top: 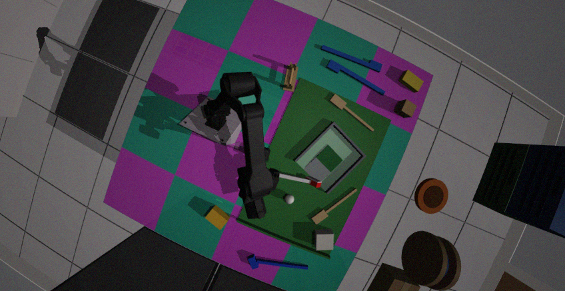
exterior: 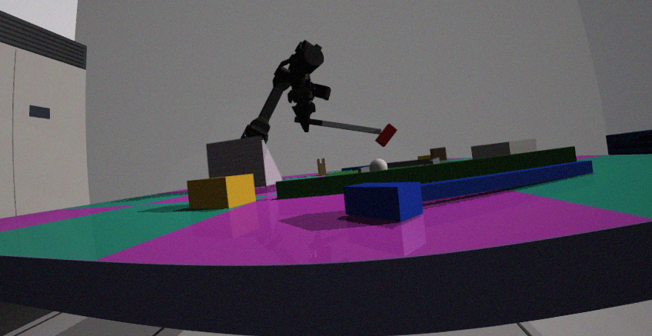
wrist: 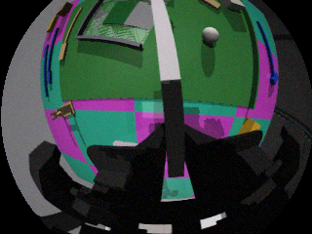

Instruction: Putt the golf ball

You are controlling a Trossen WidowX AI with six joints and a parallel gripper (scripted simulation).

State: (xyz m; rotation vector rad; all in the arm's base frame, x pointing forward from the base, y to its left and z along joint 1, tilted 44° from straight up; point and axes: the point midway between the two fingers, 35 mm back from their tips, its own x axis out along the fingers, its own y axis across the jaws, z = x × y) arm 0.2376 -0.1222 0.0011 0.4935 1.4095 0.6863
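Red-headed putter (top: 295, 178) (exterior: 351, 126) (wrist: 168, 54), slim shaft | tool (exterior: 306, 124) (wrist: 171, 127) clamped on its dark grip | ball (top: 288, 199) (exterior: 378, 164) (wrist: 210, 35) white, round

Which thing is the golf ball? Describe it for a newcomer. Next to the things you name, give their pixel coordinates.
Find the large green mat (top: 285, 129) (wrist: 112, 78) beside the robot's base. On it, a walled, grey-edged enclosure (top: 344, 173) (wrist: 109, 41) stands near the ball (top: 288, 199) (exterior: 378, 164) (wrist: 210, 35). The ball is small, white and round, unlike the blocky white cube (top: 324, 241) nearby.
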